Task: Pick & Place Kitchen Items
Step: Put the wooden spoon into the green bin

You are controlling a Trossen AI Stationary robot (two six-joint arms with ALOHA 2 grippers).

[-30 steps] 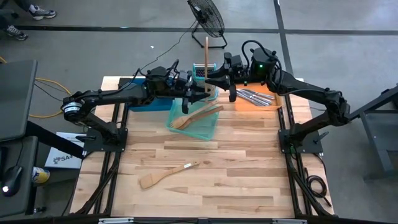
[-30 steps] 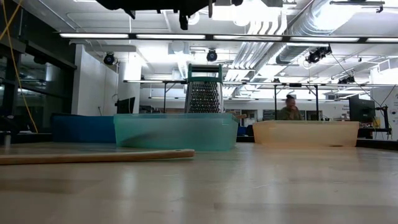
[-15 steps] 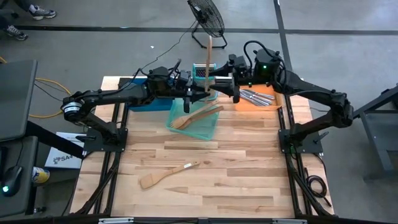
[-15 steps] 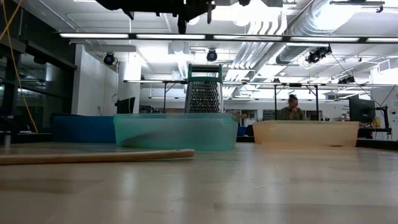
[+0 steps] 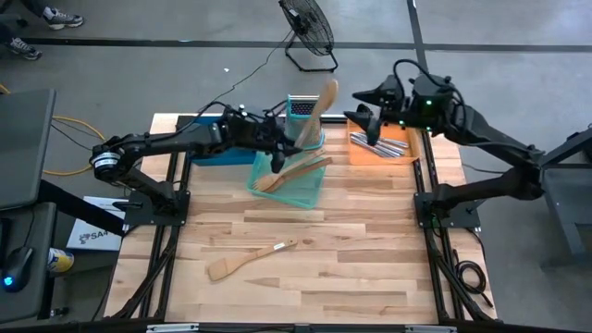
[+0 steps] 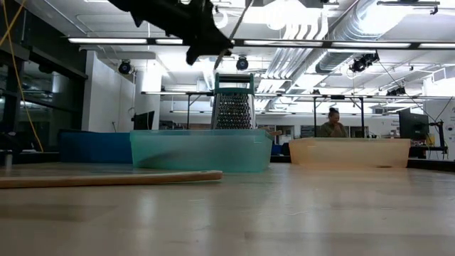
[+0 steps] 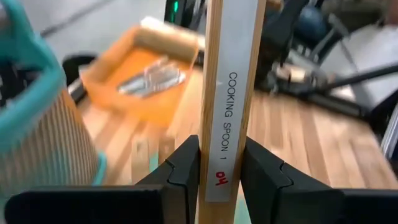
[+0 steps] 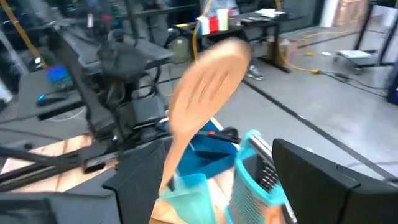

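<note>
Right gripper retreating empty, jaws parted, over orange plastic tray. Left gripper clamping pale wooden cooking spoon, long axis tilting up above green plastic tray.

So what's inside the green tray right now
In the green tray, pale wooden utensils lie crossed. The left gripper holds a wooden cooking spoon above it. The tray's rear part is covered by that gripper, so anything there is hidden.

My bench is pale wooden planking. Along its far edge sit a blue tray, a green tray and an orange tray, with what looks like a box grater behind. One wooden spatula lies loose near the front.
</note>
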